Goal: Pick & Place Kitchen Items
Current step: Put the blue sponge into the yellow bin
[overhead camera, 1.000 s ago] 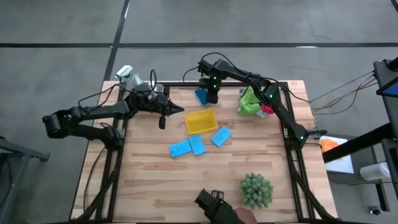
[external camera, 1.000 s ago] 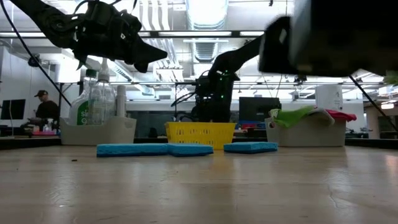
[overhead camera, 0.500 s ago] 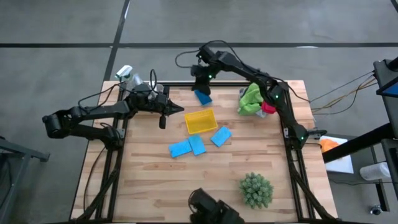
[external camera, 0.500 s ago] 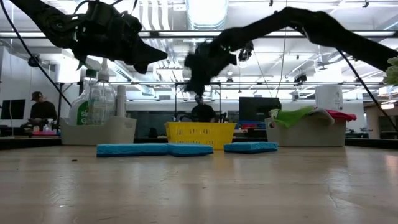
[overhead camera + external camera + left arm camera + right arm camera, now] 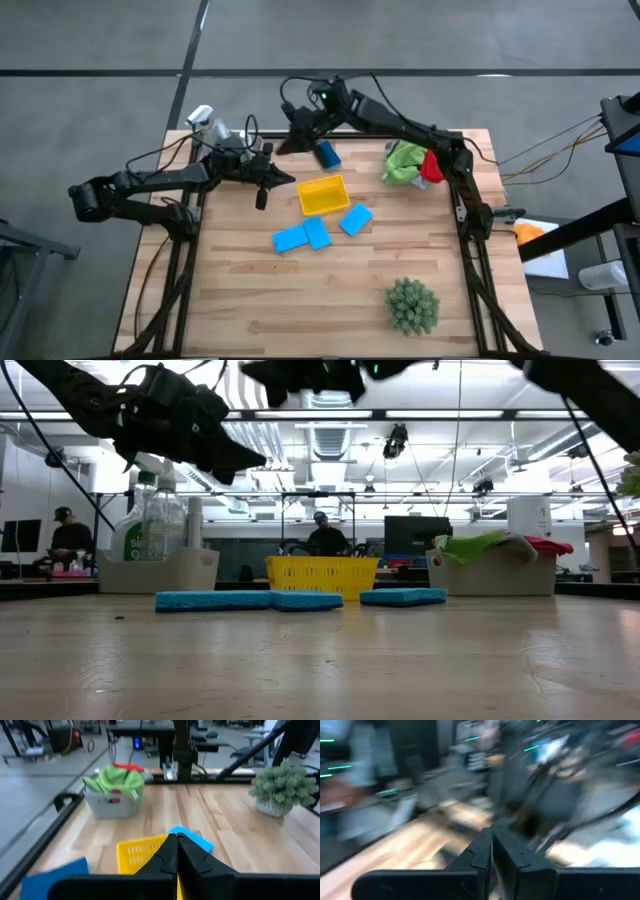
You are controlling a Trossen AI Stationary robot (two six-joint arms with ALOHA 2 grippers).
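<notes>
— What can't you see well?
— My right wrist view is all smeared. The blue sponge (image 5: 47, 878) runs off my left wrist picture's edge.

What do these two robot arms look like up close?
Both are dark, slim, jointed arms with black cables looping beside them. The right arm carries small green lights. Each ends in a gripper, left and right, with two black, wedge-shaped jaws.
</notes>
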